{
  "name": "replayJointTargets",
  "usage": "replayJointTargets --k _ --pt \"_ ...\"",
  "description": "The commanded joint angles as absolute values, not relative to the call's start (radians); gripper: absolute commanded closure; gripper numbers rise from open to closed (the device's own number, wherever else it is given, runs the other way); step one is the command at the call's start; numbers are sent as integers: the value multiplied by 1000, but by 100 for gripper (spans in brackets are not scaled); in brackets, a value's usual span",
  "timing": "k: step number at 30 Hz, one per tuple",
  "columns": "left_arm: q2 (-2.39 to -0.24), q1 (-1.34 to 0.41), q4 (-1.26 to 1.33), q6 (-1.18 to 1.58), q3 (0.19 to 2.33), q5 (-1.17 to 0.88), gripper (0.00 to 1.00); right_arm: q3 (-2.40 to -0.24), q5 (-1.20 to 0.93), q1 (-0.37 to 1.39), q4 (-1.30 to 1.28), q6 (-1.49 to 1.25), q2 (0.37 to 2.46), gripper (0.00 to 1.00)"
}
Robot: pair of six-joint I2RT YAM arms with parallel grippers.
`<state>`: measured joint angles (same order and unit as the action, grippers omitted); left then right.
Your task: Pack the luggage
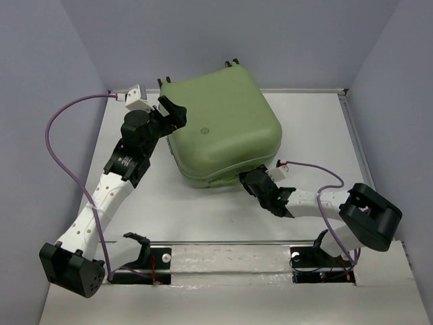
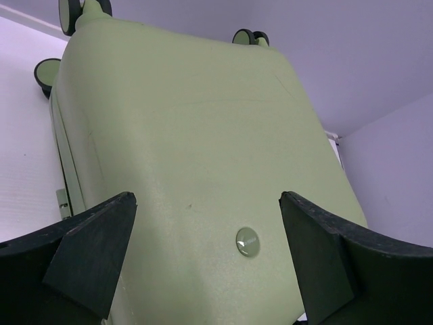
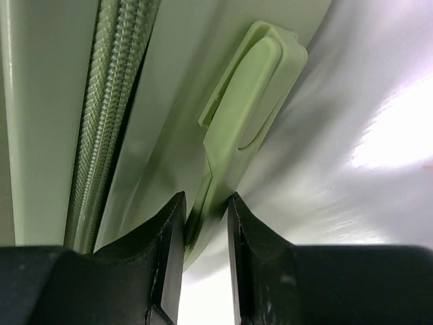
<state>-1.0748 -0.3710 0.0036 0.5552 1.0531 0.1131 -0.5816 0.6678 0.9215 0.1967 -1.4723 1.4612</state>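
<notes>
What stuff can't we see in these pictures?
Inside the luggage: all views, the closed shell hides it.
Writing on the round logo: left wrist view, too small to read.
Lower end of the pale green tab: right wrist view, hidden between the fingers of the right hand.
Top-left wheel: left wrist view, cut off by the top edge.

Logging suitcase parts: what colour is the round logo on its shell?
The logo is pale green, like the luggage shell; clearest in the left wrist view.
</notes>
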Motion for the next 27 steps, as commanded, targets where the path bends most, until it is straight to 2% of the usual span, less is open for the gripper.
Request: replayJointTargets --k 1,4,5,12,17,21,24,27 --pt "-1014 -368 2 511 1031 155 1 -465 578 896 139 -1106 1390 93" --pt "-977 -365 -51 491 1025 189 1 -431 375 818 189 -903 1310 93" --pt "-971 -365 -69 482 1023 198 1 -431 250 804 199 -776 1302 93" --pt "-937 -350 -142 437 1002 253 1 -475 -209 782 218 -497 1333 93" --pt "-937 -307 -179 432 980 235 1 -420 -261 782 193 -457 1253 93" --pt "-956 -229 -129 488 960 79 1 -416 -265 773 114 -443 1171 93" --pt "-1032 -149 -78 526 1002 6 1 -396 -198 723 74 -477 1120 93" --pt "-1200 -88 -69 546 1101 -84 1 -396 -168 689 34 -497 1103 93"
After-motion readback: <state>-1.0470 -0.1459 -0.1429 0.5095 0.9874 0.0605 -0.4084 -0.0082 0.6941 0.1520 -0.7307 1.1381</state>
